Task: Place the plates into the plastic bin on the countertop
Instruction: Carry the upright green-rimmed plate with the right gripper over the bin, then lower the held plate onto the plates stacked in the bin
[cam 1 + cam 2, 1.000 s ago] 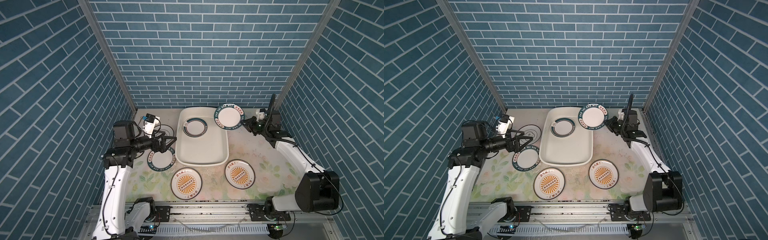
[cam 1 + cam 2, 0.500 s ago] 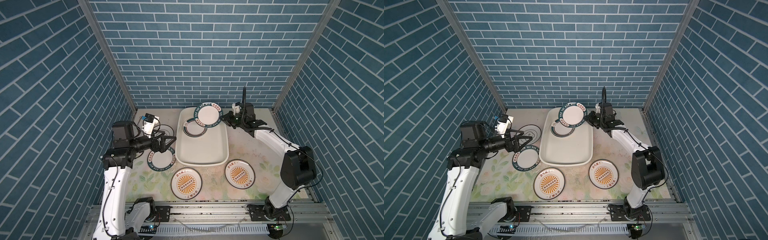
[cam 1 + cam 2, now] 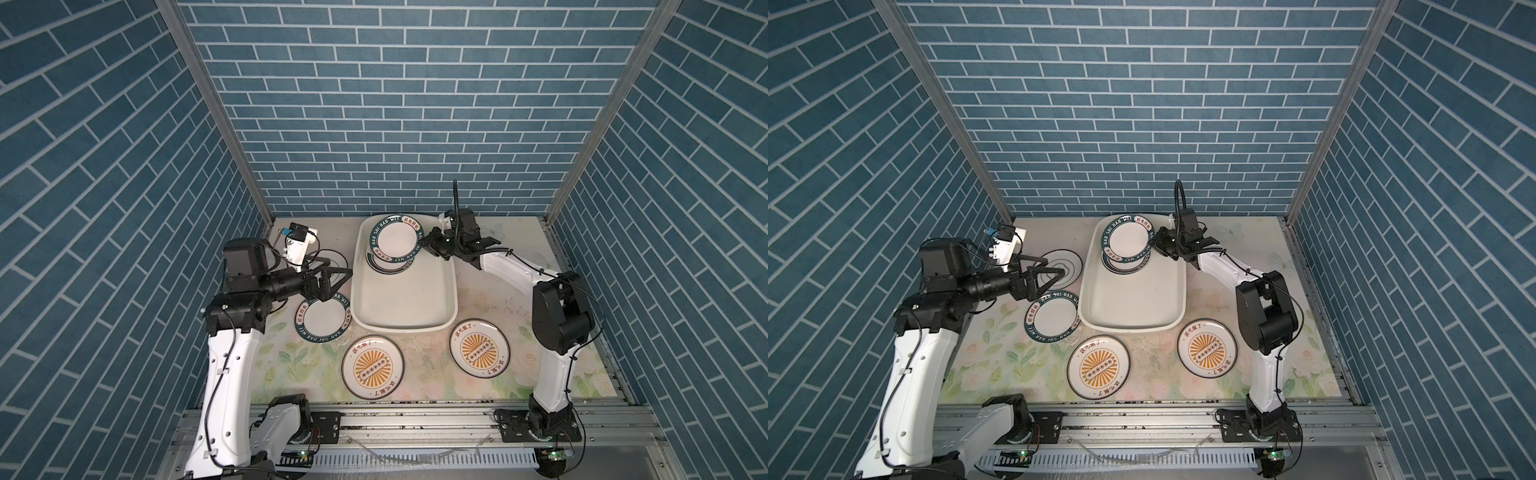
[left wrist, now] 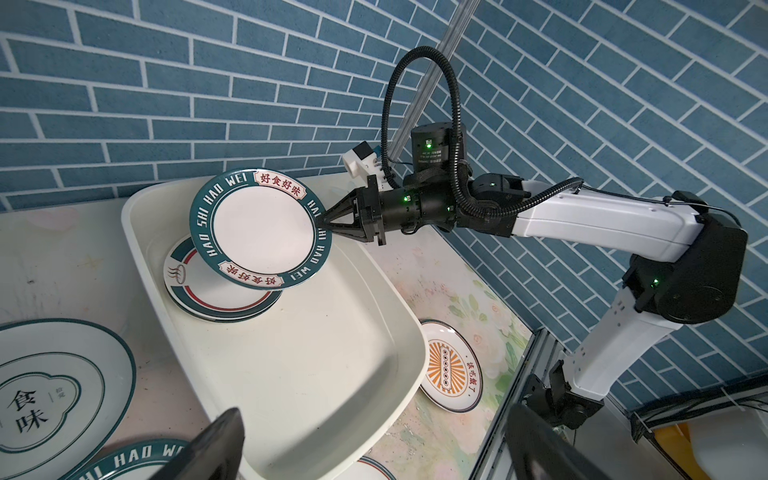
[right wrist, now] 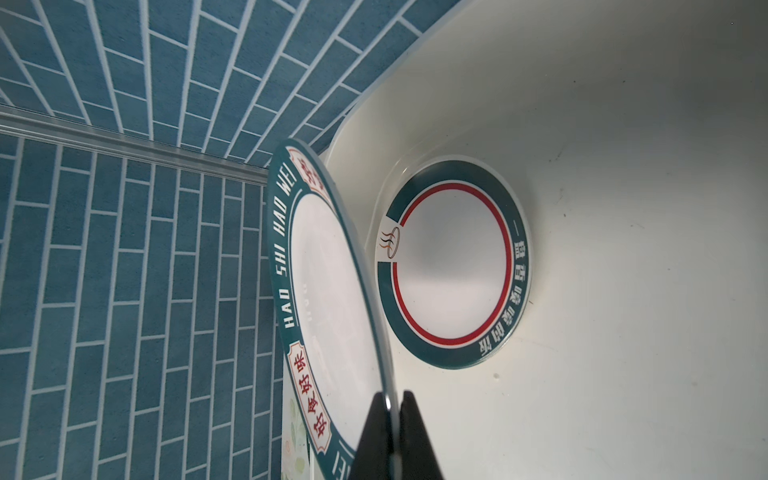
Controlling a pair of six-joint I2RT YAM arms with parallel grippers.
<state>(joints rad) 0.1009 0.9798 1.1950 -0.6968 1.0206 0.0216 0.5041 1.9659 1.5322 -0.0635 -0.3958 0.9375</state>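
6 o'clock: sunburst plates [image 3: 372, 366] [image 3: 479, 354] lay on countertop [image 3: 419, 374]. Left gripper [image 3: 341, 268] gaped empty at plastic bin's [image 3: 405, 328] 9 o'clock. Right gripper [image 4: 324, 220] pinched HAO WEI plate [image 4: 259, 226] by the rim, tilted over red-ringed plate [image 5: 453, 266] at bin's 12 o'clock. Best to level it, lower, then release.

1. the back wall [image 3: 395, 104] fills the upper centre of both top views, covered in blue-teal brick print with pale joints in level rows.
2. the left wall [image 3: 83, 187] and right wall [image 3: 685, 187] carry the same print, their rows slanting toward the frame's edges.
3. a metal post [image 3: 219, 112] stands in the left back corner and a second post [image 3: 603, 112] in the right.
4. along the bottom edge runs a grey metal frame [image 3: 415, 424], with a white slotted strip [image 3: 415, 459] below it.
5. the light is soft and even across the walls.
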